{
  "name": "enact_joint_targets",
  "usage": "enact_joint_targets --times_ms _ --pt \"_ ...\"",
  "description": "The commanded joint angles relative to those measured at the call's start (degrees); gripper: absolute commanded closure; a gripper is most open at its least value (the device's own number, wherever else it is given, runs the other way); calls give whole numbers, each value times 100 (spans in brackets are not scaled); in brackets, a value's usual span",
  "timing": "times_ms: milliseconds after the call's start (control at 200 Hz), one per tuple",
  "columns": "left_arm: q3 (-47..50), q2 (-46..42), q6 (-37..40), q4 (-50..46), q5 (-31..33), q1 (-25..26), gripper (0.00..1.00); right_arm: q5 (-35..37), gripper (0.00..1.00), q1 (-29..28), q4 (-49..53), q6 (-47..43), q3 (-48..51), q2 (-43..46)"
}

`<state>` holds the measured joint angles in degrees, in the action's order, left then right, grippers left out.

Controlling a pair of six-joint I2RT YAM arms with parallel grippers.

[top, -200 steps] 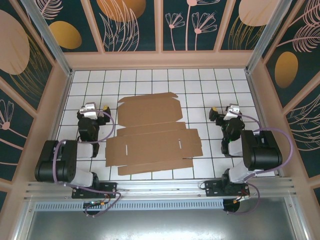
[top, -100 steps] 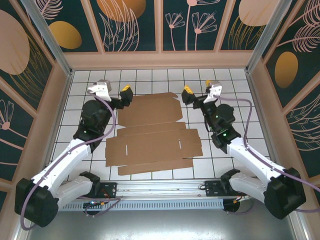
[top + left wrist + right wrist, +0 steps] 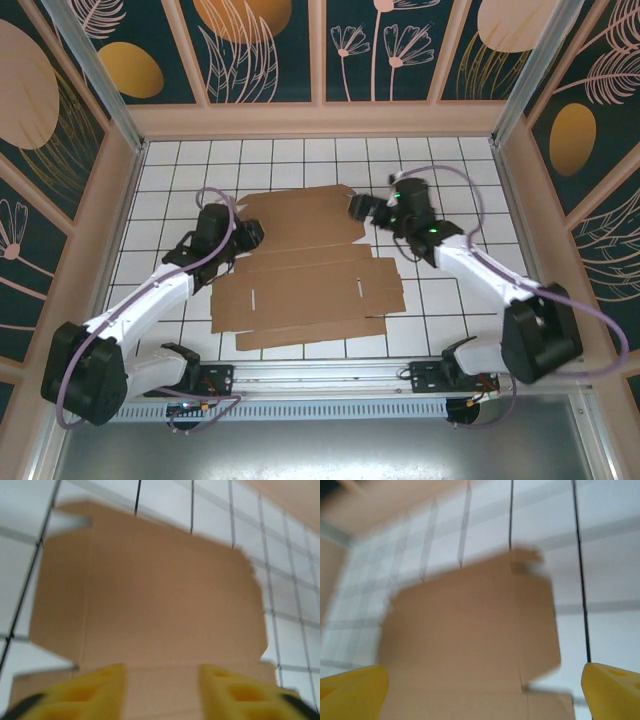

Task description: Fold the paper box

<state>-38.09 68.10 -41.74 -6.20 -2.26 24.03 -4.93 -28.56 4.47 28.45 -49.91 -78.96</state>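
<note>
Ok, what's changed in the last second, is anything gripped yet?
Both arms unfolded from near their bases and reached forward and inward. The left gripper is now at the left edge of the far panel of the flat brown cardboard box sheet, the right gripper at its right edge. The left is closing and the right is open, both gripping nothing. The sheet lies flat, unmoved.

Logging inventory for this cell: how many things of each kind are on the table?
Paper box: 1
Arms: 2 (left arm, right arm)
Total: 3
</note>
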Motion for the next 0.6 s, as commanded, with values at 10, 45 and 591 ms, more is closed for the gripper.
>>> enact_joint_targets --times_ms 10,45,591 --pt "361 383 -239 289 -719 177 100 183 6 -247 1054 -147 -291 -643" --pt "412 549 -297 411 -784 234 100 6 12 -330 955 -272 -202 -758" --pt "-161 2934 -1003 1133 -1133 318 100 -891 36 -727 570 -424 203 -1270"
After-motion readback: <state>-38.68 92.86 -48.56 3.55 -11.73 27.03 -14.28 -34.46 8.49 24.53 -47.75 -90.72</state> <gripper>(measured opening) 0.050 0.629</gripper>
